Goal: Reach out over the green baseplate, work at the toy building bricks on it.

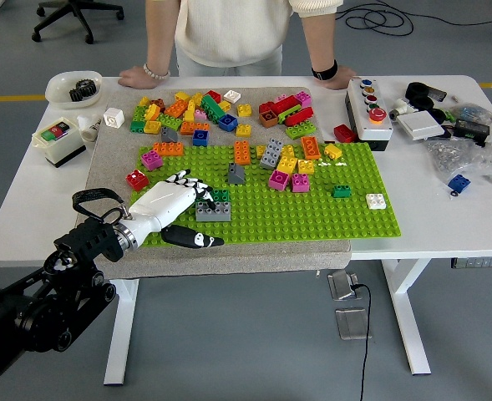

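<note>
1. The white table (28, 209) is a smooth flat slab, and a grey, coarse felt-like mat (112, 159) covers its left and middle part.
2. The green baseplate (312, 213) is a rectangular studded plastic sheet lying on the mat, its left near corner under the robot's reach.
3. A person stands at the far edge, one hand (137, 78) and the other hand (336, 77) resting flat on the tabletop.
4. The left hand (174, 205) has a glossy white shell with black finger joints. It lies over the baseplate's left near part, fingers loosely extended toward the bricks and the thumb stretched along the near edge, gripping nothing.
5. A loose heap of bright plastic bricks (195, 113) lies on the mat beyond the baseplate.
6. A grey brick (213, 210), blocky and studded, sits on the baseplate just beside the fingertips; whether they touch it is unclear.
7. A small green brick (220, 195) stands right behind the grey one.
</note>
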You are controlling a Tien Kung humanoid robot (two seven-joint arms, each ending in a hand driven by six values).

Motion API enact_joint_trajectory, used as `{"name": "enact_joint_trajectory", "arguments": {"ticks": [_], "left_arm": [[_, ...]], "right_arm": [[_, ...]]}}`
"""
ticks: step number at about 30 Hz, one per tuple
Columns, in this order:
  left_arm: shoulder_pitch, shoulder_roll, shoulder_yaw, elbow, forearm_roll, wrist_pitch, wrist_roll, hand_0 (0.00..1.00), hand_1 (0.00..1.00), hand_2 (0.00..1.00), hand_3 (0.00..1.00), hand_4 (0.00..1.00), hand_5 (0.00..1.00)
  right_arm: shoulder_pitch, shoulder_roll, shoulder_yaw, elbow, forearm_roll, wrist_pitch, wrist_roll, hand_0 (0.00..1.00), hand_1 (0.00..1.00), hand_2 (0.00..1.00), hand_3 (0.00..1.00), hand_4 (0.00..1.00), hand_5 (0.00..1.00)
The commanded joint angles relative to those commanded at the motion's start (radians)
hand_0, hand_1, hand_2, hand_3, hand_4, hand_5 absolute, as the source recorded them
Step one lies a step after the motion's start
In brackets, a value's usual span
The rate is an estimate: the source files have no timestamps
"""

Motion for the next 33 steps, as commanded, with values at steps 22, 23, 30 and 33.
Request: {"name": "enact_joint_trajectory", "arguments": {"ticks": [22,23,30,33], "left_arm": [[0.017,-0.001,0.026,0.015,0.046,-0.006,0.011,0.998,0.931,0.885,0.624,0.998,0.749],[0.017,-0.001,0.026,0.015,0.046,-0.006,0.011,0.998,0.931,0.885,0.624,0.998,0.749],[0.038,0.007,0.013,-0.007,0.052,-0.014,0.012,0.998,0.931,0.882,0.621,0.998,0.748],[0.044,0.009,0.006,-0.015,0.054,-0.018,0.013,0.998,0.93,0.881,0.62,0.998,0.745]], "right_arm": [[0.0,0.0,0.001,0.0,-0.001,0.0,0.0,0.745,0.641,0.683,0.63,0.809,0.518],[0.0,0.0,0.0,0.0,-0.001,0.0,0.0,0.745,0.641,0.683,0.63,0.809,0.518],[-0.004,0.0,0.003,0.0,-0.004,0.0,-0.001,0.745,0.641,0.683,0.629,0.809,0.519],[-0.004,0.0,0.003,0.0,-0.005,0.0,-0.001,0.746,0.641,0.683,0.629,0.808,0.518]]}}
